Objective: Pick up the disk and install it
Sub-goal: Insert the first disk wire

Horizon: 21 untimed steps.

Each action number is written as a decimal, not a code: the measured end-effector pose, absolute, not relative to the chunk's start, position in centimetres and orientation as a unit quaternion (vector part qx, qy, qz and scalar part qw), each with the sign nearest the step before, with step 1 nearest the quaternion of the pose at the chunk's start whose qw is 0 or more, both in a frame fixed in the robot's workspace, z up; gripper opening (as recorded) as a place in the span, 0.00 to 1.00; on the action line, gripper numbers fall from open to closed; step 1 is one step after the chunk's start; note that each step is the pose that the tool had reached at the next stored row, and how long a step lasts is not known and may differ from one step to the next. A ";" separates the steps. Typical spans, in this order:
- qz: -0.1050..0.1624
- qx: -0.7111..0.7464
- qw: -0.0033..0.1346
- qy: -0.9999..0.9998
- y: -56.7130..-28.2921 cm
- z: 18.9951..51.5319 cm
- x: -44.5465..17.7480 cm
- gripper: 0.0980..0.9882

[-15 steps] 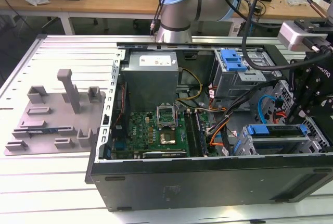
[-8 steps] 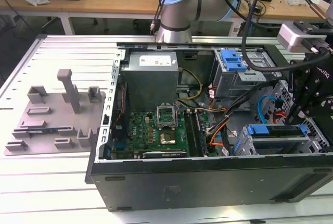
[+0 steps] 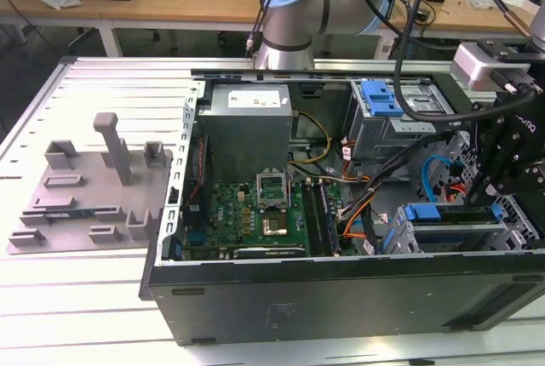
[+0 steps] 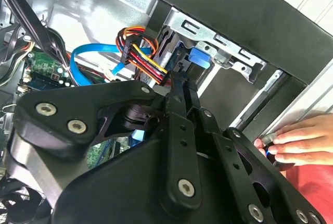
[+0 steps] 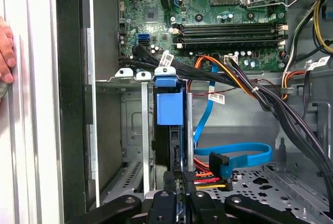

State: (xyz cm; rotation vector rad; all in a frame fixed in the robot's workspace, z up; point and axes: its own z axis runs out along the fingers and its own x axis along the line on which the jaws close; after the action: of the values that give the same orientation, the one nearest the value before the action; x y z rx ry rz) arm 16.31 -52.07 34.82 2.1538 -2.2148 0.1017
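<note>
Exterior view, taken from its left to its right. A grey fixture plate (image 3: 85,187) with upright blocks and posts lies on a pale slotted table (image 3: 51,298). Beside it an open computer case (image 3: 341,298) lies on its side, its inside facing up. Within the case, toward the exterior view's left, a grey metal power supply (image 3: 247,128) with a white sticker sits above a green motherboard (image 3: 255,213). Orange, yellow and blue cables (image 3: 358,213) run across the middle. Further toward the right, a bare blue plastic clip (image 3: 381,98) rests on a metal drive cage at the back of the case.

At the near corner on the right, the disk (image 3: 451,213) sits in a metal drive bay, its blue frame showing along the top edge. The black gripper (image 3: 494,196) hangs directly above that bay, at the disk.

In the first wrist view the disk (image 5: 169,104) stands on edge in a slot of the bay, its blue tab facing the camera, with the gripper (image 5: 181,187) at its near end. The gripper is nearly closed, but whether it has hold of the disk cannot be told.

A person's hand (image 4: 299,138) is beside the case in both wrist views
</note>
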 end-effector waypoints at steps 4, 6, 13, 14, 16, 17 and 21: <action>0.033 0.697 0.025 -0.716 -52.1 34.8 16.3 0.08; 0.033 0.697 0.025 -0.716 -52.0 34.7 16.3 0.08; 0.033 0.697 0.025 -0.716 -51.9 34.6 16.3 0.08; 0.033 0.697 0.025 -0.716 -51.9 34.5 16.3 0.08; 0.033 0.697 0.025 -0.716 -51.9 34.4 16.3 0.08; 0.033 0.697 0.025 -0.716 -51.9 34.4 16.3 0.08; 0.033 0.697 0.025 -0.716 -51.9 34.3 16.3 0.08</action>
State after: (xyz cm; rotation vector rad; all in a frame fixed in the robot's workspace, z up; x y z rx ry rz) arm 16.30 -51.90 34.28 2.1537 -2.2149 0.1015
